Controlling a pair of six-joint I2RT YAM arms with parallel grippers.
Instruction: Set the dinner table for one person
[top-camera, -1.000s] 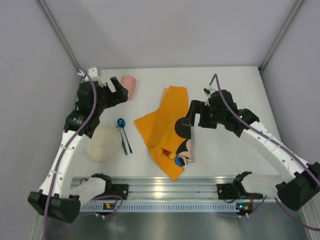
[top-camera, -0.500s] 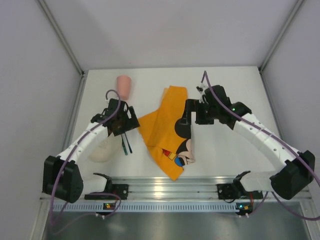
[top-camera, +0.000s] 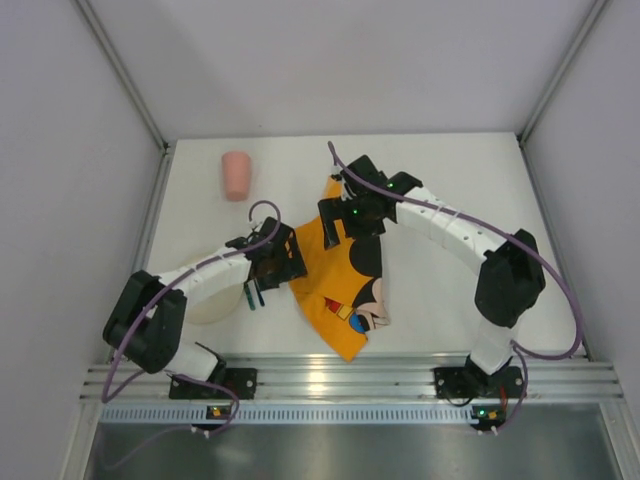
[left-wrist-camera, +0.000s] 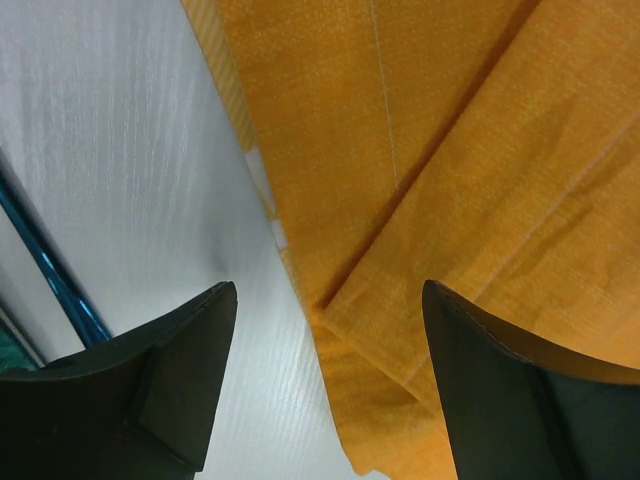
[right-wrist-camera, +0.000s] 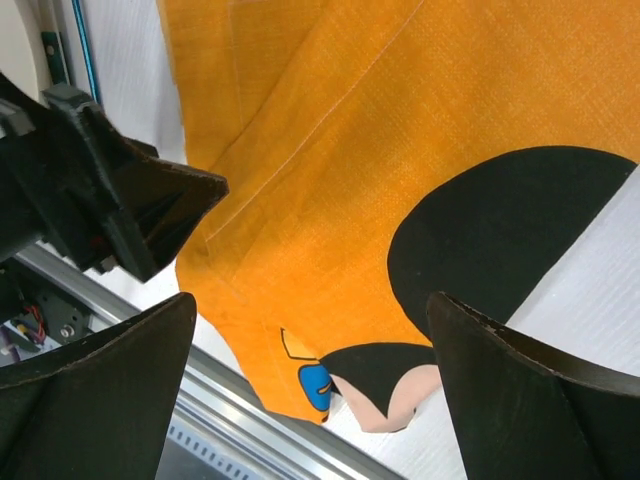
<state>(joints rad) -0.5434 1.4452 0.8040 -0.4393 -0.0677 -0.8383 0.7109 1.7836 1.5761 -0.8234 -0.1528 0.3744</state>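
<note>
The white dinner table (top-camera: 450, 170) carries a folded orange Mickey Mouse mat (top-camera: 345, 280) at its middle. My left gripper (top-camera: 287, 262) is open and low at the mat's left edge. In the left wrist view the gripper (left-wrist-camera: 330, 295) straddles that edge, with orange cloth (left-wrist-camera: 450, 150) on the right and bare table (left-wrist-camera: 130, 150) on the left. My right gripper (top-camera: 335, 222) is open above the mat's upper part. In the right wrist view the gripper (right-wrist-camera: 312, 300) hangs over the mat (right-wrist-camera: 330, 180), empty. A pink cup (top-camera: 236, 175) is at the back left.
A cream plate (top-camera: 205, 303) lies at the front left, partly under my left arm. Teal-blue cutlery (top-camera: 250, 293) lies beside it; a handle shows in the left wrist view (left-wrist-camera: 50, 270). The metal rail (top-camera: 330, 378) runs along the near edge. Grey walls enclose the table.
My left gripper swung from beside the pink cup down and right to the mat's left edge. My right gripper moved left over the mat's upper part. The cup sits slightly further left.
</note>
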